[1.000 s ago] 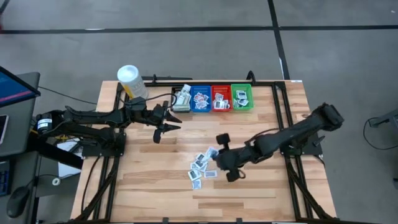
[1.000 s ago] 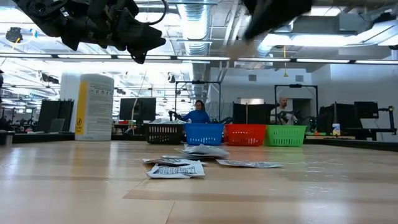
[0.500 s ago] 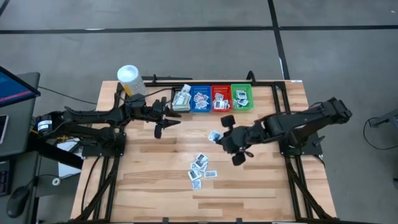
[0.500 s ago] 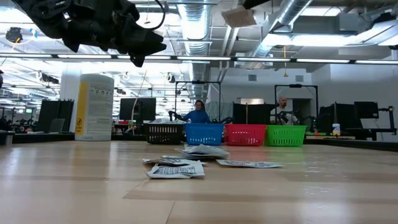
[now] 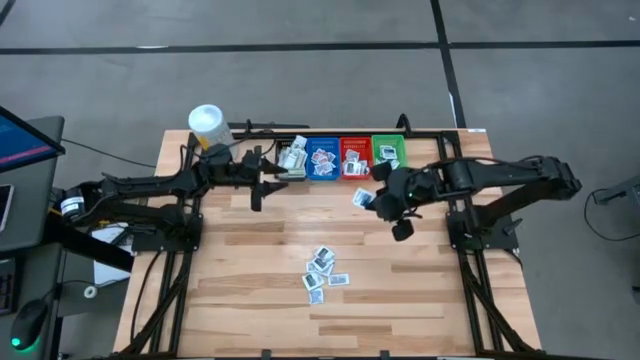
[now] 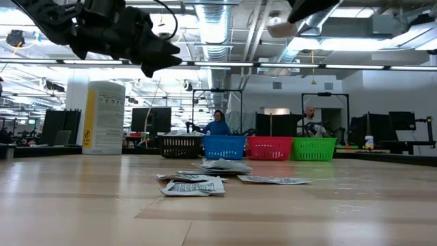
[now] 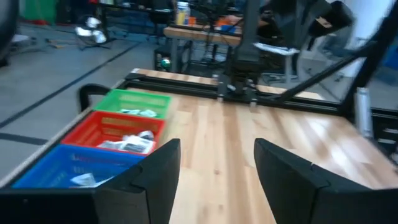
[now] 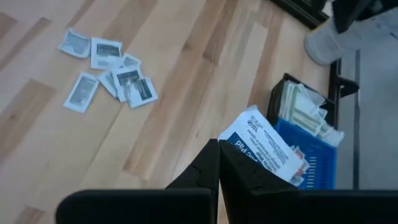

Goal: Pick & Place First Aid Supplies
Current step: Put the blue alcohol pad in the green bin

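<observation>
High view: wooden desk [image 5: 250,290] with the white tub [image 5: 208,127] at its far left corner. Left pincer [image 5: 257,184] hangs just in front of the black bin [image 5: 291,158], fingers [image 7: 155,177] spread apart with nothing between them; in the left wrist view bare desk boards show through the gap. Along the far edge, in a touching row, stand the black bin, blue bin [image 5: 322,158], red bin [image 5: 355,158] and green bin [image 5: 389,157], each already holding packets. A loose cluster of first aid packets [image 5: 322,271] lies flat near the desk centre, well apart from the bins and from both arms; in the low view the same cluster [image 6: 205,179] lies on the desk in front of the bin row. Right pincer [image 5: 375,200] is held above the desk just in front of the red and green bins, fingers closed on one white and blue packet [image 5: 362,197]. Right wrist view confirms it: the held packet [image 8: 261,147], blue print reading "Pad", is pinched at one edge by the closed fingertips [image 8: 231,163] and sticks out over the blue bin [image 8: 311,158] and black bin [image 8: 300,107] below. Low view: two people show in the room behind the bins, one behind the blue bin, one behind the green
</observation>
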